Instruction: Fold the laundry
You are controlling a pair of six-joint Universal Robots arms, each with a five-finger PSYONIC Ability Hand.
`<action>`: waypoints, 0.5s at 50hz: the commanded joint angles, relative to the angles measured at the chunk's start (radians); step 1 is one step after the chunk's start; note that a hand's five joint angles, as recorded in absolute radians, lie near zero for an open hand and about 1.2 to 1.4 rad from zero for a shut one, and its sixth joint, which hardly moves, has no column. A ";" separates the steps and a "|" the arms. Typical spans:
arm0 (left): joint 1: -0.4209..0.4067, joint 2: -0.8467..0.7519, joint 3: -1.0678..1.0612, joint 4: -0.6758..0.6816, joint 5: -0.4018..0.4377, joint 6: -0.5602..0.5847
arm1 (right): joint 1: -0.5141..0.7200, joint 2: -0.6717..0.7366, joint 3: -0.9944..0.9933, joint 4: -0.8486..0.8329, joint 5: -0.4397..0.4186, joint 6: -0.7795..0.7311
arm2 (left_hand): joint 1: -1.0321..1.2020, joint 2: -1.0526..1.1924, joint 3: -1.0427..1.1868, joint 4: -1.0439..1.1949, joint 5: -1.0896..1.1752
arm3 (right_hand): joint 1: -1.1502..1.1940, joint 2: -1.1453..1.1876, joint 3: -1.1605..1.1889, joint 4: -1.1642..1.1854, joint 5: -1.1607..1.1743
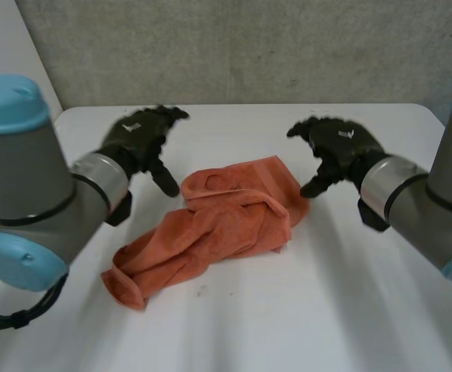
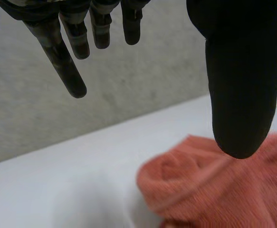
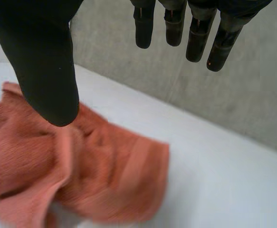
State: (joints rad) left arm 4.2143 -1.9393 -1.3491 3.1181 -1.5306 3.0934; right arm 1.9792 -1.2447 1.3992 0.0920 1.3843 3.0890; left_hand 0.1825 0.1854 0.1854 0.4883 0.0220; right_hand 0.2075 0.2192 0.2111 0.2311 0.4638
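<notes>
Left hand (image 1: 139,138) and right hand (image 1: 340,146) hover beside crumpled orange towel (image 1: 218,221), both splayed, holding nothing. Probably no contact.

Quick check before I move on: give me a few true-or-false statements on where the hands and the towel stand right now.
1. The orange towel lies crumpled on the white table. True.
2. The left hand is gripping the towel. False: its fingers are open and hold nothing.
3. The right hand is open and holds nothing. True.
4. The towel is folded into a neat square. False: it is bunched up, with loose folds and creases.
5. Both hands are on the same side of the towel. False: the left hand is at its left and the right hand at its right, both near its far end.
</notes>
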 commanded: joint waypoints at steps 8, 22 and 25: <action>-0.016 -0.219 0.010 0.048 0.079 0.266 | 0.009 0.174 0.080 -0.024 -0.054 0.307 | 0.213 0.210 0.210 -0.093 0.199 | -0.033 -0.045 -0.037 -0.057 -0.464; -0.016 -0.311 0.022 0.261 0.121 0.274 | 0.066 0.361 -0.066 -0.112 0.019 0.392 | 0.890 0.887 0.887 0.584 0.876 | 0.545 0.533 0.541 0.521 0.114; -0.016 -0.331 0.050 0.301 0.129 0.275 | 0.073 0.361 -0.103 -0.155 0.059 0.379 | 1.212 1.209 1.209 0.907 1.198 | 1.125 1.113 1.121 1.101 0.694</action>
State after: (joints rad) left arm 4.1986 -2.2359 -1.3343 3.3471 -1.4237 3.3686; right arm 2.0432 -0.8967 1.3633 -0.0038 1.3767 3.4840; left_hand 0.8508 0.8447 0.8441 0.8459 0.6577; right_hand 0.5793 0.6659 0.6615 0.6605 0.5288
